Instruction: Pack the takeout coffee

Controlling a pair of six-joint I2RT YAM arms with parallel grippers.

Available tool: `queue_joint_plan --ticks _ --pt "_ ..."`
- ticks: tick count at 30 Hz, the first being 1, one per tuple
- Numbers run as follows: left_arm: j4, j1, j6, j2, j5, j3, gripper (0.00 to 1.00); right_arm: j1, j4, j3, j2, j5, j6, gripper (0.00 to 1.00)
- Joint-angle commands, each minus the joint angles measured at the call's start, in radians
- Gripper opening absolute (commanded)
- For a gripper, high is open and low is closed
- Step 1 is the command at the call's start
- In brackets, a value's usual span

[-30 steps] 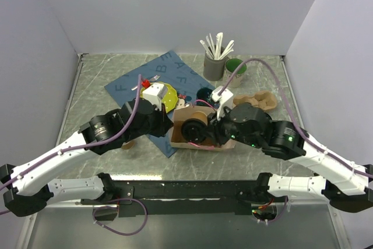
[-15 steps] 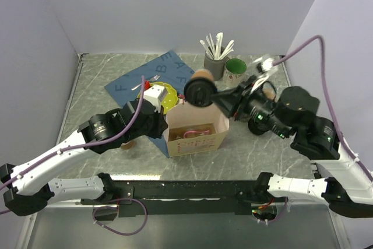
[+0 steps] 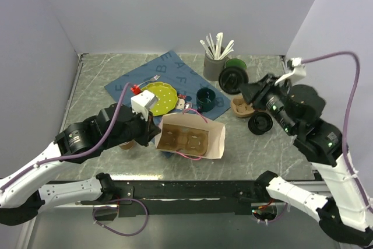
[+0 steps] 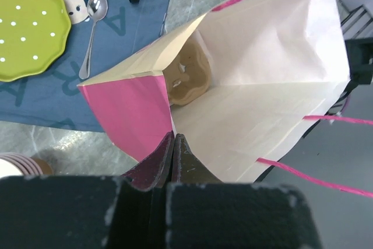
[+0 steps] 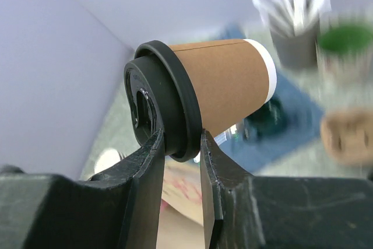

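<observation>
**Coffee held aloft, just taken out of the bag**

The right gripper (image 5: 180,144) is clamped on the lid rim of the takeout coffee (image 5: 218,83). The cup lies sideways in the air, well to the right of the paper bag (image 4: 268,86). The left gripper (image 4: 173,147) pinches the bag's pink edge and holds its mouth open, with a pulp carrier (image 4: 187,77) inside.

Judgement: this is the transfer step. The next move calls for righting the cup, then lowering it to the table, right of the bag.

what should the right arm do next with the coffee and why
Probably set the takeout coffee down on the table to the right of the paper bag. The right pincer grips it by the black lid, tipped on its side and well off to the bag's right. The left pincer pinches the bag's edge, holding it open, with a pulp carrier visible inside.
</observation>
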Motion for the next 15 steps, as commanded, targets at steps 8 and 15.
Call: queue_joint_plan --ticks 8,15 --pt "-0.028 0.006 0.008 -0.012 0.066 -0.009 0.01 -0.080 -0.127 -0.560 -0.334 -0.167 0.342 0.00" --pt "-0.036 0.008 0.016 0.016 0.086 0.012 0.01 -0.103 -0.070 -0.775 -0.415 -0.198 0.354 0.00"
